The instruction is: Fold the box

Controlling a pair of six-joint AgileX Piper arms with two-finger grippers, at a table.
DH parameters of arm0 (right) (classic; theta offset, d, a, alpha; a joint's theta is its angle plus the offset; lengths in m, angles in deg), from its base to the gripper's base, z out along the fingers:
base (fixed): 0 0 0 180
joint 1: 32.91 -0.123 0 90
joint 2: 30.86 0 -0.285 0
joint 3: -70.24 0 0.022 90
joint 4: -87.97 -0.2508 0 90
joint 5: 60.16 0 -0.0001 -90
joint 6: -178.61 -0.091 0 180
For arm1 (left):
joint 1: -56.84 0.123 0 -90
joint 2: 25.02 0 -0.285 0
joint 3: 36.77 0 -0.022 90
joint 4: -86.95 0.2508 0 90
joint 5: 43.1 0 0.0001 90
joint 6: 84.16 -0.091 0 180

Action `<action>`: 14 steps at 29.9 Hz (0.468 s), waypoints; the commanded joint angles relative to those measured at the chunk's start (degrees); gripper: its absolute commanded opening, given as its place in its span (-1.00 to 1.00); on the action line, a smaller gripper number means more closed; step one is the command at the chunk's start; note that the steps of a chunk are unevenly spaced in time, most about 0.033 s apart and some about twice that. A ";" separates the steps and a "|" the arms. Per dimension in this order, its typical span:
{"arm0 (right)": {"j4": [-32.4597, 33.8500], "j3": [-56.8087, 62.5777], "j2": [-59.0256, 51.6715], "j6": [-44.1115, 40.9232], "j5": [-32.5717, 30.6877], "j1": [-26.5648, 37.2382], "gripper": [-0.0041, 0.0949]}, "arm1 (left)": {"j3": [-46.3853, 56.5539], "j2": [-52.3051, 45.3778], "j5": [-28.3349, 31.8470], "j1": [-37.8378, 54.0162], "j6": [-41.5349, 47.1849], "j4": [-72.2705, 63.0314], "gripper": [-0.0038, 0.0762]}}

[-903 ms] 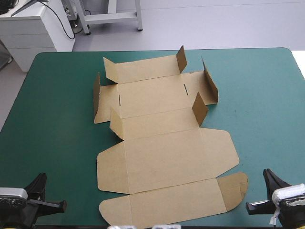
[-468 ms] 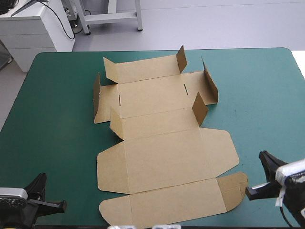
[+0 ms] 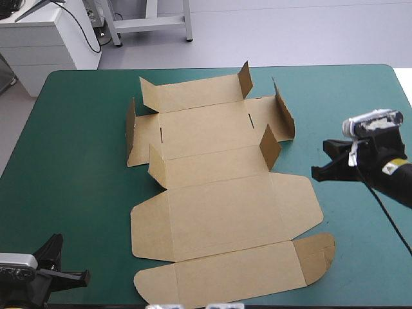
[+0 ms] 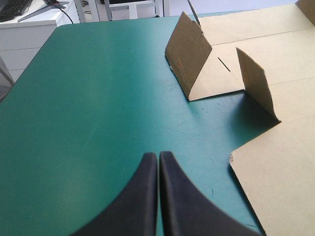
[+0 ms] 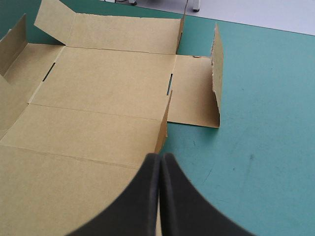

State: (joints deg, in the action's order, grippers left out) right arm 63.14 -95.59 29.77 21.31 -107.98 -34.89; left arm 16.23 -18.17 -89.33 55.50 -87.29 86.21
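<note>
box (image 3: 219,206): flat in the middle of the table (image 3: 77,161), only small end flaps (image 3: 269,145) upright, folding barely begun | left gripper (image 4: 158,160): fingers clenched, empty, parked at the near-left corner clear of the board | right gripper (image 5: 160,162): fingers clenched, empty, beside the right-hand flaps, probably lined up to push one

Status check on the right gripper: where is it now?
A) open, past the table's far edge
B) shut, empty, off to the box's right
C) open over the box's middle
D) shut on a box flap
B: the right gripper has its fingers meeting in one arch with no board between them, and the high view shows it apart from the box, on its right.
</note>
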 commanded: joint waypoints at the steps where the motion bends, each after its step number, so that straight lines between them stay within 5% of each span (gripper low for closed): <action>1: -1.68 -6.96 6.49 0.64 0.46 0.33 -0.94 | -1.20 -0.20 4.36 -0.28 0.46 -0.36 -0.92; 9: 0.33 -18.27 22.94 -0.76 -8.81 -3.64 -0.94 | -1.20 -0.20 4.36 -0.28 0.46 -0.36 -0.92; 14: 11.76 -23.87 31.02 -8.31 -12.80 -8.91 -0.94 | -1.20 -0.20 4.36 -0.28 0.46 -0.36 -0.92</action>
State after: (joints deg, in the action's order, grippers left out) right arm 69.94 -115.08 58.66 17.23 -120.07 -41.71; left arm 16.23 -18.17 -89.33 55.50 -87.29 86.15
